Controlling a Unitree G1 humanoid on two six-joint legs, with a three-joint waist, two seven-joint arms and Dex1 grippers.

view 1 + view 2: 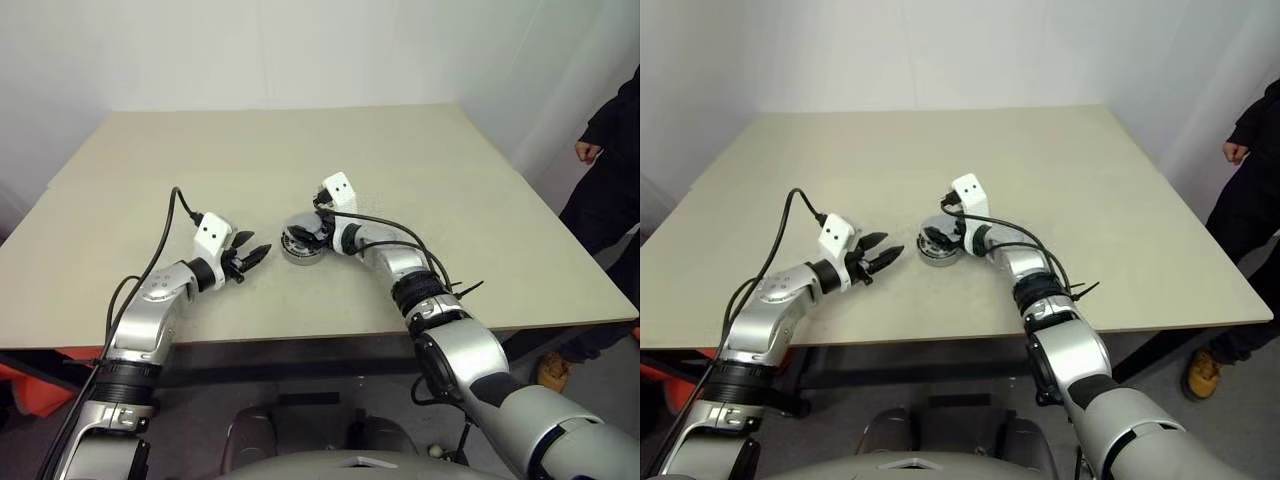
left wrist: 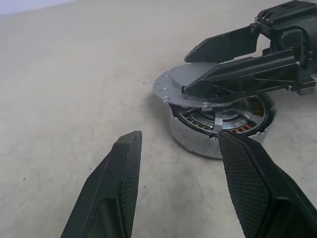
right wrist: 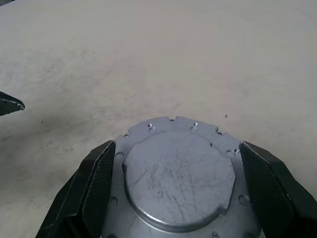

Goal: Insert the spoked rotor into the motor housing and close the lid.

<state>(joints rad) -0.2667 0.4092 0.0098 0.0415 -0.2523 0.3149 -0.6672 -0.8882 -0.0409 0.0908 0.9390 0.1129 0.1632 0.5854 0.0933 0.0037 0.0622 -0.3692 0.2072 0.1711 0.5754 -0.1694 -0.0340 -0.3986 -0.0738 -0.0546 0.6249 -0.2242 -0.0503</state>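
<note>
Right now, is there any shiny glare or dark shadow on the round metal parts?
In the right wrist view, the lid looks dull grey with fine scratches, no bright glare. In the left wrist view, the motor housing casts a soft shadow on the table, and the lid darkens the windings beneath.

Soft, even light falls from overhead, leaving the pale table [image 1: 300, 170] bright and free of glare. Shadows are faint: a diffuse dark patch lies under the motor housing [image 2: 218, 129] toward 8 o'clock in the left wrist view. The lid [image 3: 178, 173] shows fine scratches with a dull sheen. The black fingers [image 2: 114, 193] nearest the lens look slightly soft
</note>
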